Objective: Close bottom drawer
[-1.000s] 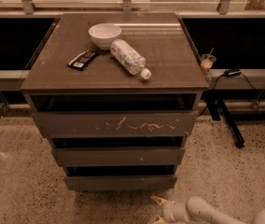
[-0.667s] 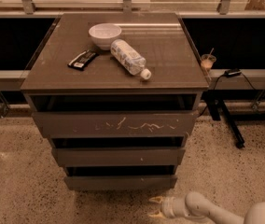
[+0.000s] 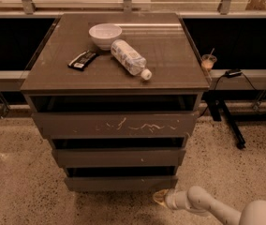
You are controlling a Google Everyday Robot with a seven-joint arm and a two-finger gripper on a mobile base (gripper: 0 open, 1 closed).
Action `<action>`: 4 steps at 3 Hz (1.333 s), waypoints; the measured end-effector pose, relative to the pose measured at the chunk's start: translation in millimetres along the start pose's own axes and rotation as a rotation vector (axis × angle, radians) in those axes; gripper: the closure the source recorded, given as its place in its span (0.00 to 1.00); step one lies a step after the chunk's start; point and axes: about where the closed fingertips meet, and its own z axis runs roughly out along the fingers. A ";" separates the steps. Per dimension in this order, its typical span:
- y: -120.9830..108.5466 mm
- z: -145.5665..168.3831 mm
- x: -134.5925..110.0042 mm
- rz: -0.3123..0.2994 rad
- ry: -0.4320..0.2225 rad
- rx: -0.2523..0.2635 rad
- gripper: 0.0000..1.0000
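The bottom drawer (image 3: 120, 183) is the narrowest of three dark grey-brown drawers in the cabinet. Its plain front stands out from the cabinet, with a dark gap above it. My gripper (image 3: 159, 198) is low near the floor, just below the right end of the drawer's front. The white arm (image 3: 203, 204) reaches in from the lower right.
The widest top drawer (image 3: 116, 124) with pale scratches and the middle drawer (image 3: 119, 156) also stand open. On the cabinet top (image 3: 170, 55) lie a white bowl (image 3: 105, 34), a plastic bottle (image 3: 130, 58) and a black packet (image 3: 82, 60). A cup (image 3: 208, 61) and a table leg (image 3: 226, 121) are to the right.
My gripper has crept a little forward along the floor, closer to the bottom drawer's right corner. The drawers have not moved.
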 end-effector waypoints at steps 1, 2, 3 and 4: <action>-15.1 3.6 3.0 -0.008 -0.004 0.048 0.41; -16.4 3.9 3.0 -0.009 -0.004 0.051 0.19; -16.3 4.0 3.0 -0.009 -0.004 0.050 0.00; -16.3 4.0 3.0 -0.009 -0.004 0.050 0.00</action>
